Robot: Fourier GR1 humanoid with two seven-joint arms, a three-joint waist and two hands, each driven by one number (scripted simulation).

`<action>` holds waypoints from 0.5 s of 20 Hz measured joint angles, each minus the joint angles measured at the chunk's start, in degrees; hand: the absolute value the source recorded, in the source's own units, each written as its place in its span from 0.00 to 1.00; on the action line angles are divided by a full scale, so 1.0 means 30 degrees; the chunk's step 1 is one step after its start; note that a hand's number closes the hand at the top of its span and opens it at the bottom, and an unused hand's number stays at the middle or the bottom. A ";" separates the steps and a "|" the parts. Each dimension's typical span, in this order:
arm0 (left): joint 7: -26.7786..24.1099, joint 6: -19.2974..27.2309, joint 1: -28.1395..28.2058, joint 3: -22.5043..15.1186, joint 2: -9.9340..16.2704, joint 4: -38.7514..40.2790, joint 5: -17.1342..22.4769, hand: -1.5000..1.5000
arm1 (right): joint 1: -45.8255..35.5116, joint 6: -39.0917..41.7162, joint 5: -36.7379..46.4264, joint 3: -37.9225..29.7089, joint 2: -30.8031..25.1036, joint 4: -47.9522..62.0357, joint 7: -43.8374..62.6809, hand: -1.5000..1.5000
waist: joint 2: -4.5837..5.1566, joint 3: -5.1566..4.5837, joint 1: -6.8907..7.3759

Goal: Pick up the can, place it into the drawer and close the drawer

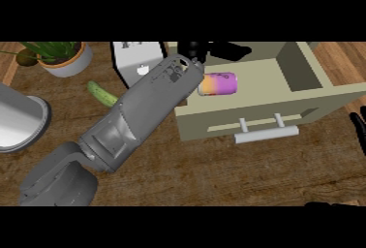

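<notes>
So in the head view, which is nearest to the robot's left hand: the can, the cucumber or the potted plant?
Measured from the left hand, over the open drawer:
1. The can, lying in the drawer just below the hand.
2. The cucumber, on the counter to the left.
3. The potted plant, far left near the top corner.

A potted plant (pixel 61 55), a cucumber (pixel 102 93) and a grey pot (pixel 18 121) on the counter (pixel 214 169)

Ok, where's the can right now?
In the head view the can lies on its side inside the open drawer, at its left end, just below the left robot hand.
</notes>
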 measured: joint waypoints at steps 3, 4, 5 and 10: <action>0.0108 0.0215 -0.0199 -0.0022 0.0000 -0.0109 0.0437 0.00 | -0.0204 -0.0070 0.0563 0.0041 -0.0225 -0.0231 -0.0150 0.00 | 0.0000 -0.0001 0.0010; -0.0060 0.0262 -0.0067 -0.0002 -0.0002 -0.0204 0.0591 0.00 | -0.0470 -0.0124 0.0892 -0.0060 -0.0470 -0.0258 -0.0239 0.00 | 0.0014 -0.0005 0.0055; -0.0179 0.0271 0.0040 0.0052 -0.0001 -0.0223 0.0745 0.00 | -0.0425 -0.0103 0.1211 -0.0136 -0.0653 -0.0434 -0.0445 0.00 | -0.0001 -0.0010 0.0093; -0.0390 0.0402 0.0058 0.0268 -0.0002 -0.0559 0.1589 0.00 | -0.0743 0.0080 0.3135 0.0011 -0.1689 -0.0844 -0.1139 0.00 | -0.0053 -0.0020 0.0339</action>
